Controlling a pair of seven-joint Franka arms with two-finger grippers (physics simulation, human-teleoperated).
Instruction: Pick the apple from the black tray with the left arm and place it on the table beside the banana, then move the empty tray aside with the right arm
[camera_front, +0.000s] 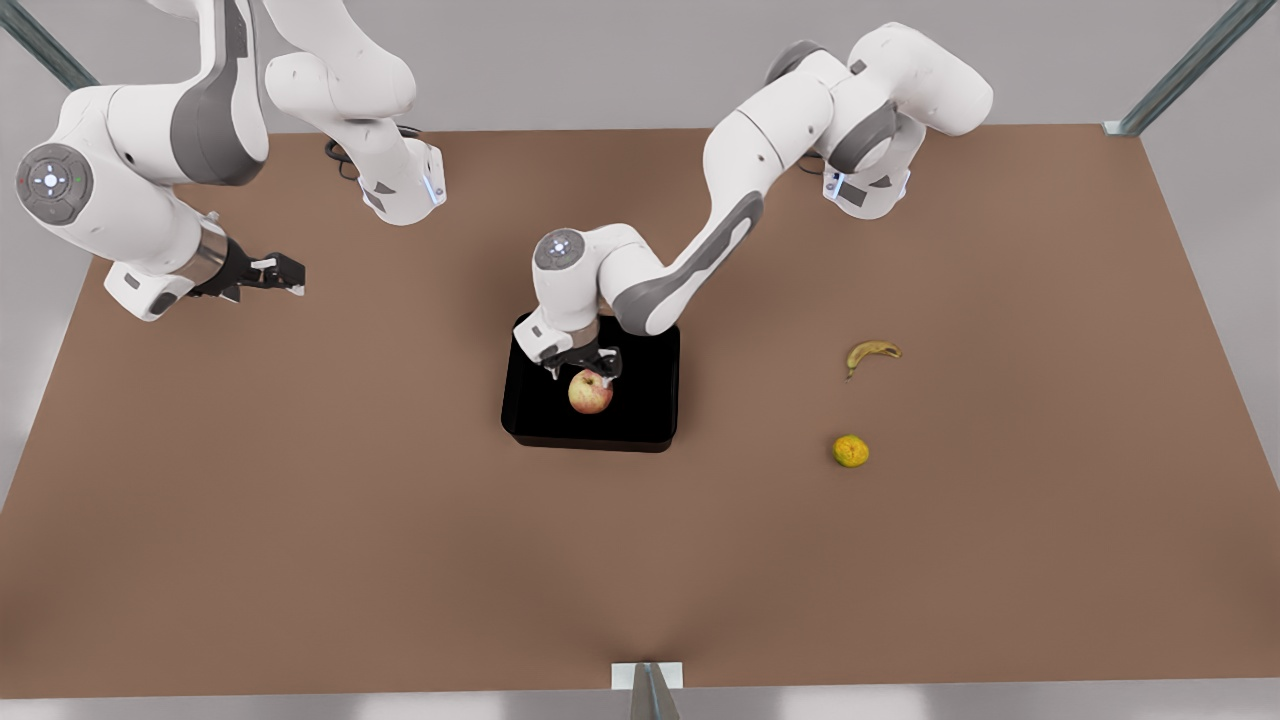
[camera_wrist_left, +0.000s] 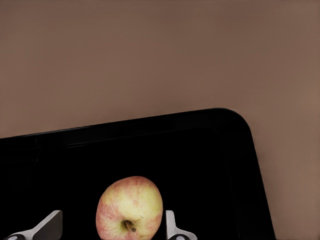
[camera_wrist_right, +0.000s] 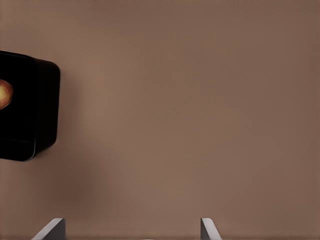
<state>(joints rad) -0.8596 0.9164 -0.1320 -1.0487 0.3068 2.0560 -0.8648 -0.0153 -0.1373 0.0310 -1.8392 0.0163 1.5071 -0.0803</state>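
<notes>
The apple, red and yellow-green, lies in the black tray at the middle of the table. My left gripper hangs just above it, open, its fingers straddling the apple inside the tray. One finger is close against the apple's side; the other stands well apart. The banana lies on the table toward the front view's right. My right gripper waits open above the table at the front view's left, well away from the tray.
A round orange-yellow citrus fruit sits on the table near the banana, on the side toward the front edge. Bare brown tabletop surrounds the tray. Metal frame posts stand at the table's corners and front edge.
</notes>
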